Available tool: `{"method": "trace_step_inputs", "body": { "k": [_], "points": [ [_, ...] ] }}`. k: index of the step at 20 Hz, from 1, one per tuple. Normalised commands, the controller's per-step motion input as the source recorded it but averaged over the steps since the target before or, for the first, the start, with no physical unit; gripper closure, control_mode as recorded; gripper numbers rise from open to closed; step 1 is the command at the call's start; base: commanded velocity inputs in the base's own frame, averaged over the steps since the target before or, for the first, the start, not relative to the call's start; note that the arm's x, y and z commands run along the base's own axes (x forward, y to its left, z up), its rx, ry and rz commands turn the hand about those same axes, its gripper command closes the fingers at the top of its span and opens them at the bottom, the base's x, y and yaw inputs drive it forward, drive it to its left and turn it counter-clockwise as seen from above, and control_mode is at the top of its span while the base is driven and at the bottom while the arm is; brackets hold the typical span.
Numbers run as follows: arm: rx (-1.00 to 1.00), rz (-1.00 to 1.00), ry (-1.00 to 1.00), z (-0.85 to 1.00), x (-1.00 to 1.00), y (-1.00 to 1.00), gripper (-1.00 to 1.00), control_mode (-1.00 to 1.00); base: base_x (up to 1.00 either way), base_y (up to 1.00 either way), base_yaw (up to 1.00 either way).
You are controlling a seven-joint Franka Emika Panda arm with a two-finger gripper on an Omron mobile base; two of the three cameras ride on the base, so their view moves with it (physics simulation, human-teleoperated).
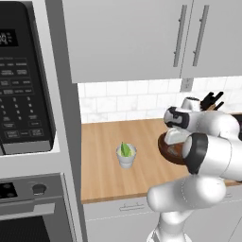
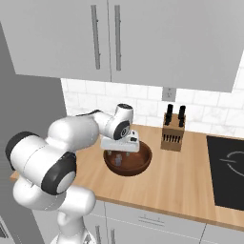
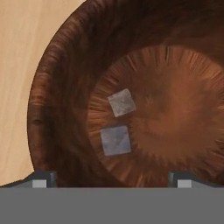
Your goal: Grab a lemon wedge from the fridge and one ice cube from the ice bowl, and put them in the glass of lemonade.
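The glass of lemonade [image 1: 126, 158] stands on the wooden counter [image 1: 104, 160], and the yellow-green lemon wedge [image 1: 125, 150] sticks up out of it. To its right sits the dark reddish-brown ice bowl [image 2: 138, 167], partly covered by my arm in the left base view. My gripper [image 2: 116, 157] hangs open just over the bowl, pointing down into it. In the hand view the open gripper [image 3: 112, 178] frames the ice bowl [image 3: 57, 78], with two grey ice cubes [image 3: 115, 140] lying one behind the other on its floor, apart from both fingertips. The fridge is out of view.
A tan knife block [image 2: 172, 135] stands behind the bowl by the tiled wall. A black cooktop [image 2: 228, 167] lies at the counter's right end. A microwave [image 1: 21, 80] and an oven [image 1: 33, 212] fill the tall column left of the counter. Upper cabinets [image 2: 143, 43] hang overhead.
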Motion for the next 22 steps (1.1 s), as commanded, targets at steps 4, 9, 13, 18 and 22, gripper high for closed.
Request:
{"method": "trace_step_inputs", "body": {
  "k": [4,9,13,18,22],
  "points": [
    [0.00,0.17,0.00,-0.20,0.33,0.00,-1.00,-1.00,0.00,0.00,0.00],
    [0.00,0.18,0.00,-0.18,0.30,0.00,-1.00,-1.00,0.00,0.00,0.00],
    [0.01,0.06,-0.04,-0.25,0.11,-0.03,-1.00,-1.00,0.00,0.00,0.00],
    [0.04,0.03,-0.11,-0.26,0.02,-0.10,-1.00,-1.00,0.00,0.00,0.00],
    [0.02,0.00,-0.08,-0.08,0.01,0.00,-1.00,-1.00,0.00,0.00,0.00]
  ]
}}
